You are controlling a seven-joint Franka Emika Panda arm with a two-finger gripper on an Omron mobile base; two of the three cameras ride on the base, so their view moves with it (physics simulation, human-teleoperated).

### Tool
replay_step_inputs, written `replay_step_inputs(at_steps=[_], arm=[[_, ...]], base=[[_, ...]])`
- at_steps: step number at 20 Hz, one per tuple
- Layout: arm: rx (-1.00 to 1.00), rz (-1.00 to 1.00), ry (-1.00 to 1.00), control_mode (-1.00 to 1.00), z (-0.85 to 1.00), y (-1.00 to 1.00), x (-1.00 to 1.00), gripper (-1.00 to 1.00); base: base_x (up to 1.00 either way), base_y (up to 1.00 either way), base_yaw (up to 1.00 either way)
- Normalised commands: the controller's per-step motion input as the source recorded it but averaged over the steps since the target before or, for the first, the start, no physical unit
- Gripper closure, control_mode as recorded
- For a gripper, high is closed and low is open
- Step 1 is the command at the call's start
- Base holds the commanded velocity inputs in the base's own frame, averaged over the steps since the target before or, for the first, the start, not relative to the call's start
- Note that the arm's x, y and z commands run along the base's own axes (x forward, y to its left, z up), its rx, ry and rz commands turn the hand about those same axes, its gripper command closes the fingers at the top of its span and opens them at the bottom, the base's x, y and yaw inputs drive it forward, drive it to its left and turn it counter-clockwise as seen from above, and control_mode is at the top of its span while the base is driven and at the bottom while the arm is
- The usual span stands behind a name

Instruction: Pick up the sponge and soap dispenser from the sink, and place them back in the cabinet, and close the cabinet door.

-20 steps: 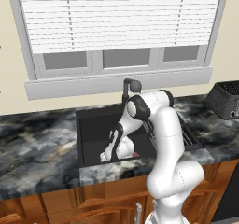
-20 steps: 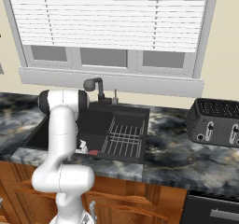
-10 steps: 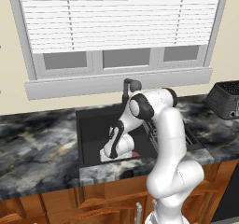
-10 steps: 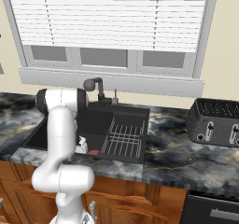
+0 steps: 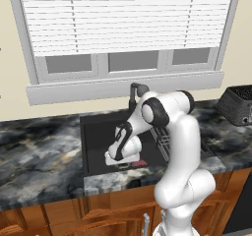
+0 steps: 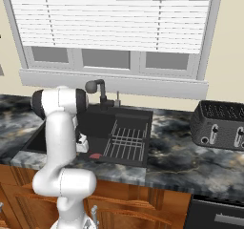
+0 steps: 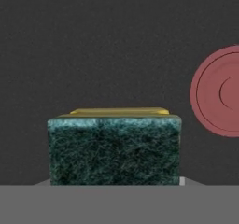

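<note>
here, deep in the black sink, the gripper hangs close over the sponge.
whether its jaws are closed on it i cannot tell; the sponge looks light and squashy, so pinch across its flat sides, clear of the red-pink disc.

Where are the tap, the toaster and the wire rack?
tap (image 6: 103, 93): right base view, on its upright dark neck.
toaster (image 6: 221, 125): right base view, on its dark front side.
wire rack (image 6: 126, 142): right base view, on the middle bars.
</note>
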Motion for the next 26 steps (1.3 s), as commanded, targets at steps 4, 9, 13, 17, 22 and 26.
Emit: replay_step_inputs(at_steps=[4, 9, 13, 17, 22, 26], arm=[[0.0, 0.0, -0.01, -1.0, 0.35, 0.0, 0.0, 1.0], [0.0, 0.0, -0.02, -1.0, 0.41, 0.0, 0.0, 1.0], [0.0, 0.0, -0.01, -1.0, 0.47, 0.0, 0.0, 1.0], [0.0, 0.0, -0.01, -1.0, 0.48, 0.0, 0.0, 1.0], [0.0, 0.0, 0.0, -1.0, 0.49, 0.0, 0.0, 1.0], [0.0, 0.0, 0.0, -1.0, 0.5, -0.03, 0.0, 1.0]], base=[[0.0, 0.0, 0.0], [0.0, 0.0, 0.0], [0.0, 0.0, 0.0], [0.0, 0.0, 0.0], [0.0, 0.0, 0.0], [0.0, 0.0, 0.0]])
